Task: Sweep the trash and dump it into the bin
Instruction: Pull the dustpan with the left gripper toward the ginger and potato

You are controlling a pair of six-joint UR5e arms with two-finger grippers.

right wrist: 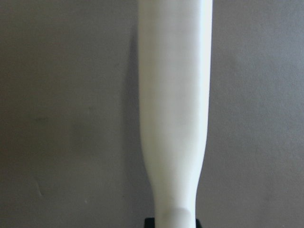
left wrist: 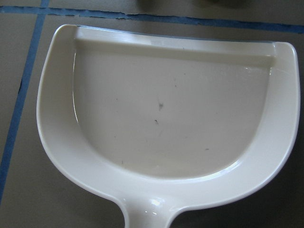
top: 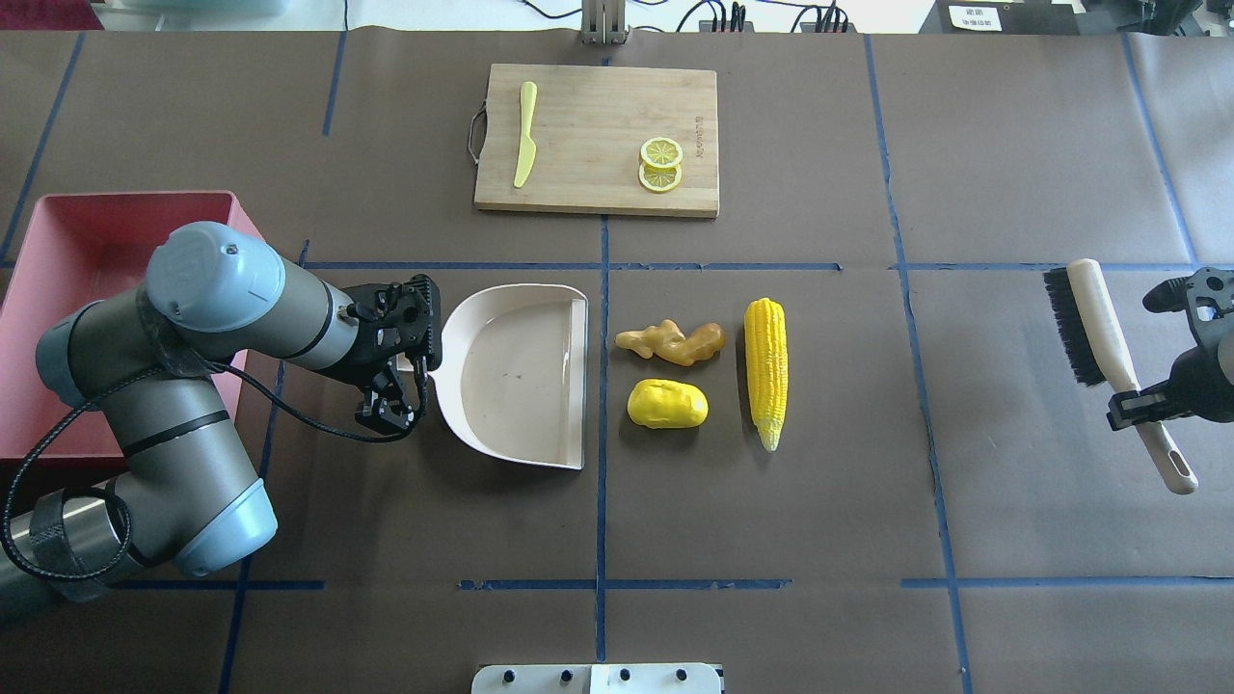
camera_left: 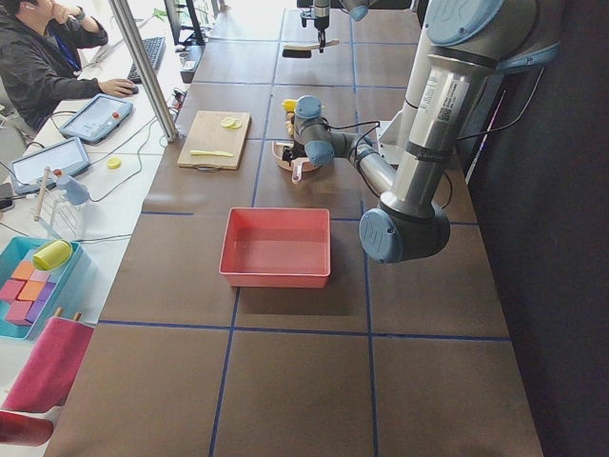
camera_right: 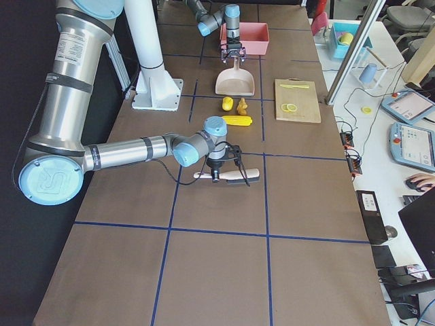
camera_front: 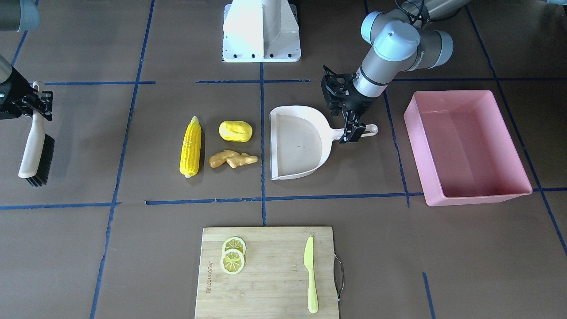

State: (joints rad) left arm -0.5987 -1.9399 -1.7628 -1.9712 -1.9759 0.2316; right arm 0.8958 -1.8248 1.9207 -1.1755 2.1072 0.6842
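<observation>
I had the left gripper (camera_front: 353, 131) open above the dustpan (camera_front: 301, 146) handle and the right gripper (top: 1136, 405) clamped on the brush (top: 1104, 328). I judged I should pin the dustpan's lip flat, then sweep the corn cob (camera_front: 191, 147), potato lump (camera_front: 235, 131) and ginger root (camera_front: 231, 159), just off its mouth, inward. The bin (camera_front: 469, 141) sat beyond its handle.

You had a beige dustpan (camera_front: 299, 146) at the left gripper (camera_front: 353, 131), a white, black-bristled brush (camera_front: 33, 146) at the right gripper (camera_front: 40, 106), a pink tub (camera_front: 469, 146).

Brown table (camera_front: 133, 248): dustpan (camera_front: 301, 146), trash (camera_front: 191, 147), bin (camera_front: 478, 196), board (camera_front: 274, 274)
</observation>
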